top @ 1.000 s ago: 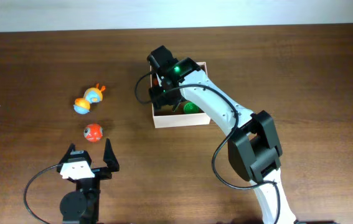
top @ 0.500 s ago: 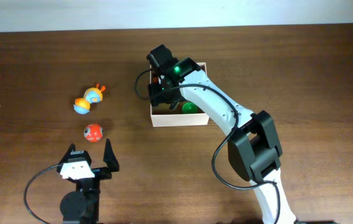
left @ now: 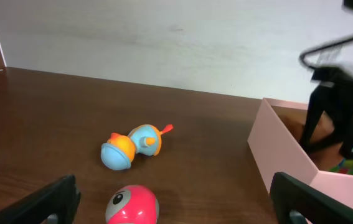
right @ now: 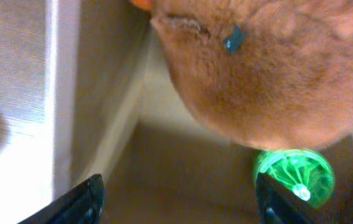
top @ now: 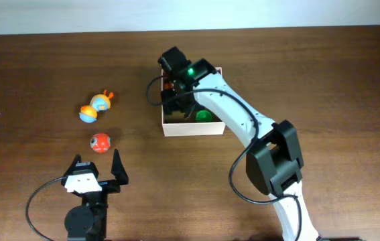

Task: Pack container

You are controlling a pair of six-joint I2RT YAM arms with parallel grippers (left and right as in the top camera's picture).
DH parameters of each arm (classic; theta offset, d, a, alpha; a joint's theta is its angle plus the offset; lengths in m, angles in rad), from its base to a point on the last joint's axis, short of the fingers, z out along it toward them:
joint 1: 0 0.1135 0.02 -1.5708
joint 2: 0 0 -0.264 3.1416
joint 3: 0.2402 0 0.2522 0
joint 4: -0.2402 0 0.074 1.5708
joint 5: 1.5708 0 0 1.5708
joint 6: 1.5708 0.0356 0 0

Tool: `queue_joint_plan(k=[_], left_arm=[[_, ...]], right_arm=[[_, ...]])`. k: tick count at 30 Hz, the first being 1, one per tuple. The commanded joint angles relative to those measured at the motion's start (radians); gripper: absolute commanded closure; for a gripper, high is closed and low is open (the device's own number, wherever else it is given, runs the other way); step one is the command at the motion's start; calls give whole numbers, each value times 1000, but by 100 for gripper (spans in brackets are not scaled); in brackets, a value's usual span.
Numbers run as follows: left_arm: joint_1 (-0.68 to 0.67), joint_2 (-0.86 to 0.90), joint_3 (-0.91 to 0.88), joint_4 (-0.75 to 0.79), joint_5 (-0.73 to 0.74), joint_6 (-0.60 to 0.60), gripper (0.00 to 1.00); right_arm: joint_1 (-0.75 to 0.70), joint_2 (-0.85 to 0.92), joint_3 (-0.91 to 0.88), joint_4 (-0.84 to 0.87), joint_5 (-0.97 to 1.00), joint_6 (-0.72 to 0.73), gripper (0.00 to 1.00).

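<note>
While the left end effector hangs fully spread and empty near the red ball, I judge that a careless advance could nudge the ball. It might then roll across the tabletop, possibly into the blue-and-orange toy beyond.

The container sits right of centre. The right end effector is inside it, jaws spread and pinching nothing. It is close to the left wall, with a brown plush toy and a green ball ahead. Withdrawing at an angle could catch that wall and drag or tip the container.
</note>
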Motion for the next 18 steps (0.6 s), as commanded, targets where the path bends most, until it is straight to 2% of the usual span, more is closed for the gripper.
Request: queue_joint_plan(k=[1,6,8,11,16,18], left_arm=[[5,-10,-1,-5,-3,16,1],[5,-10,-1,-5,-3,16,1],[5,-10,-1,-5,-3,16,1],[5,-10,-1,-5,-3,16,1],[5,-10,-1,-5,-3,16,1],[5,-10,-1,-5,-3,16,1]], right_arm=[[-8,-29,112,-53,39,-13,28],[-43,-61,260,-218,156,-5,24],[-72,-67,316,-274,196,-5,18],[-153,-67,399,-367,250,29,11],[-318,-67,438,-461,249,30,1],[-385,-67,438,-493,250,29,1]])
